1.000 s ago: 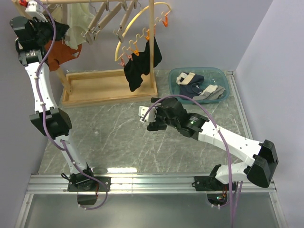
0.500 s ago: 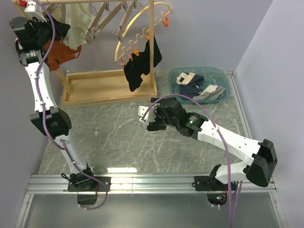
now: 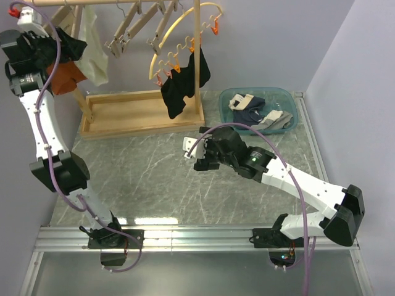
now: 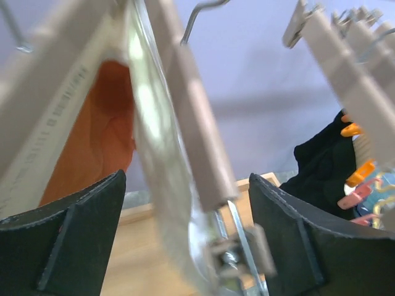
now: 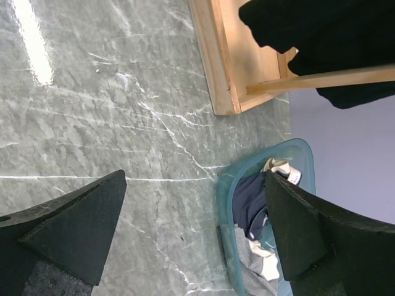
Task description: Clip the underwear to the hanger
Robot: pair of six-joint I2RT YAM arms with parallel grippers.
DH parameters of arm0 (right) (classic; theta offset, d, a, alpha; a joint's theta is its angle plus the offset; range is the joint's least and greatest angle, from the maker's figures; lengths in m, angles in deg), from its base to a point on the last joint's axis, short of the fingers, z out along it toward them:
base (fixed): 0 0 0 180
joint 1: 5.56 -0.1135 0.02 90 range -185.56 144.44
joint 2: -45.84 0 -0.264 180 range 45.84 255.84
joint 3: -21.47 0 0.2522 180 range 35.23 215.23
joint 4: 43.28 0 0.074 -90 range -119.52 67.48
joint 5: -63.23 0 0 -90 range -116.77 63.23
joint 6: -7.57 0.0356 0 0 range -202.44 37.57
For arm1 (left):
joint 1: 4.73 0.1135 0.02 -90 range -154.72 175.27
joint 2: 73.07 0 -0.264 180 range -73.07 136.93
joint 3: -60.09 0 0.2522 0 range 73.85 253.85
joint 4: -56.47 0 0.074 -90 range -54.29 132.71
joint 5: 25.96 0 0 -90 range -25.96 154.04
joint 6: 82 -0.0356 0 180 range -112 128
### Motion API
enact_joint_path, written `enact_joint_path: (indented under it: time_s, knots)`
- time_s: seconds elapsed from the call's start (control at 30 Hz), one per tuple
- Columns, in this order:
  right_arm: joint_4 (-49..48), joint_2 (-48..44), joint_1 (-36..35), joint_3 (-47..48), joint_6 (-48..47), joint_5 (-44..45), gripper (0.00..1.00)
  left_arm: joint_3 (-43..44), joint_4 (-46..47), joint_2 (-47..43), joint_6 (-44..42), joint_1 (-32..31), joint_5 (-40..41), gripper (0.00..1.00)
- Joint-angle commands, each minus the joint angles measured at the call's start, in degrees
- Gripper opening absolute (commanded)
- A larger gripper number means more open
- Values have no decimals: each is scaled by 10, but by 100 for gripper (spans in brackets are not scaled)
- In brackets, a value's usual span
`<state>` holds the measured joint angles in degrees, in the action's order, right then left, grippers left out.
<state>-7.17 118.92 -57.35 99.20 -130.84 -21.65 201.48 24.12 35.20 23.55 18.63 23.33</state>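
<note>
The pale cream underwear point(image 3: 92, 46) hangs from a light-wood hanger on the rack's top rod, turned nearly edge-on. In the left wrist view the underwear point(image 4: 154, 154) and the hanger point(image 4: 192, 117) with its metal clip point(image 4: 242, 254) are blurred. They sit between my left gripper's point(image 4: 185, 246) wide-apart jaws, and neither jaw touches them. From above, the left gripper point(image 3: 75, 48) is just left of the cloth, open. My right gripper point(image 3: 196, 155) hovers open over the marble table with nothing in it; the right gripper point(image 5: 194, 228) looks at a slant across the marble to the rack base and the blue bin.
Rust-orange briefs point(image 3: 65, 79) hang below my left wrist. Several spare wooden hangers point(image 3: 133, 24) fan out on the rod. A yellow hoop point(image 3: 185, 28) with orange pegs holds a black garment point(image 3: 182, 83). The wooden rack base point(image 3: 139, 111) and a blue bin point(image 3: 259, 111) of clothes stand at the back.
My left gripper has opened and drawn back to the left, off the hanger clip. The underwear has swung from spread flat to nearly edge-on. The right arm has barely moved.
</note>
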Motion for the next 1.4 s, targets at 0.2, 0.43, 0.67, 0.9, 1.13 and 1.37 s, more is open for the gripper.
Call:
enact_joint_path:
  time_s: [0.2,0.43,0.67,0.9,1.13,1.37]
  knots:
    - [10,-47,4,18,30,15,100,-31,-2,-126,-3,18,-5,94]
    - [7,-77,23,-7,47,2,100,-44,-57,-188,-15,30,21,99]
    - [26,-107,90,-12,120,-37,100,-156,-181,-286,-97,37,-3,99]
    - [45,-120,185,-42,257,-85,100,-384,-319,-381,-255,23,-32,99]
    - [30,-148,273,-123,370,-139,100,-599,-295,-401,-279,-129,110,99]
    - [15,-143,380,-176,461,-211,100,-688,-178,-375,-201,-258,159,99]
